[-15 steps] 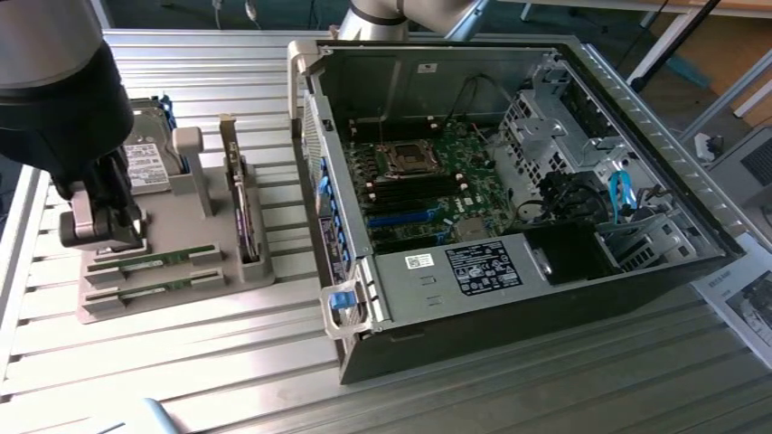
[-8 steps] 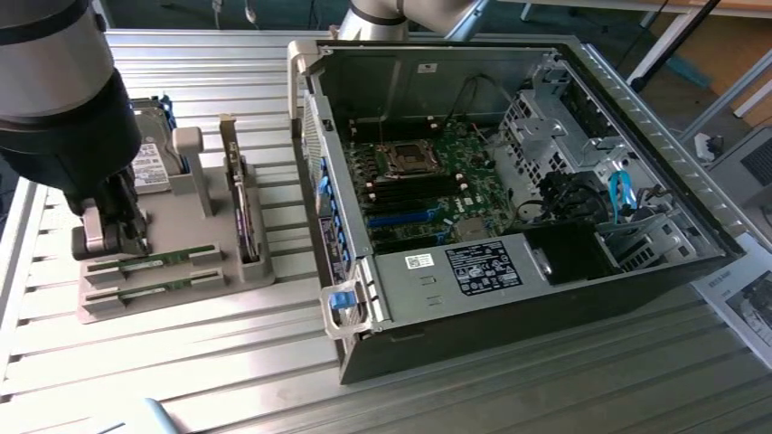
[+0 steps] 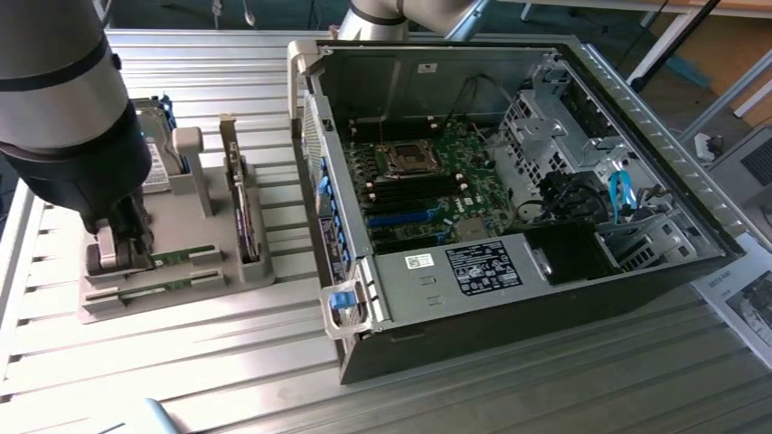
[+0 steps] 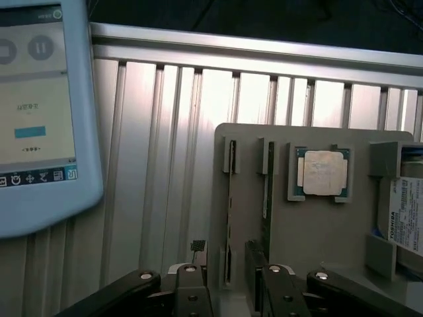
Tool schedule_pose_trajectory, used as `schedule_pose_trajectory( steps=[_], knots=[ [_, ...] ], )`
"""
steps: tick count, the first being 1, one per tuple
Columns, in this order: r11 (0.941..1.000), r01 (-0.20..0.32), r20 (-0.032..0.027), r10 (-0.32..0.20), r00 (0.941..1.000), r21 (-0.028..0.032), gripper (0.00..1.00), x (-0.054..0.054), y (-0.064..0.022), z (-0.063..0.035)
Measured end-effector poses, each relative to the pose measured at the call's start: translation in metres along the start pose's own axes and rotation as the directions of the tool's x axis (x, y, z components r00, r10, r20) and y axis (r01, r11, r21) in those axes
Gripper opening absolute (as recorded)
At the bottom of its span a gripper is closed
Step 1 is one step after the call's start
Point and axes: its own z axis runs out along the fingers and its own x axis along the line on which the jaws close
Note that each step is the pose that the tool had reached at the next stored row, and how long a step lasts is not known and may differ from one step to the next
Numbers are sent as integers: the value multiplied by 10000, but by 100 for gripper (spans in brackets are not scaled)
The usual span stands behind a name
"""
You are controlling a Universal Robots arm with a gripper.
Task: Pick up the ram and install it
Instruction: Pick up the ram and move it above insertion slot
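Two green ram sticks stand on edge in slots of a grey holder (image 3: 145, 303); one ram (image 3: 183, 258) lies farther back, the other (image 3: 175, 283) nearer the front. My gripper (image 3: 118, 251) hangs low over the holder's end at the exterior view's left. In the wrist view the gripper (image 4: 231, 285) is open, its dark fingers (image 4: 192, 290) either side of one ram (image 4: 229, 211). The second ram (image 4: 268, 191) runs beside it, in line with the other finger. Nothing is gripped.
The holder also carries a silver processor chip (image 4: 322, 173), a hard drive (image 4: 406, 211) and a dark expansion card (image 3: 248, 217). An open computer case (image 3: 483, 298) with its motherboard (image 3: 422, 185) stands at the exterior view's right. A pale blue tablet (image 4: 39, 112) lies near the holder.
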Motion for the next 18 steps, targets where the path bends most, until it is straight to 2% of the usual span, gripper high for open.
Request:
schedule_pose_trajectory(
  steps=[7,18],
  knots=[
    [10000,-8,-3,8,10000,1,36,3,-6,193],
    [10000,-14,-14,14,10000,-1,36,5,-13,421]
  ],
)
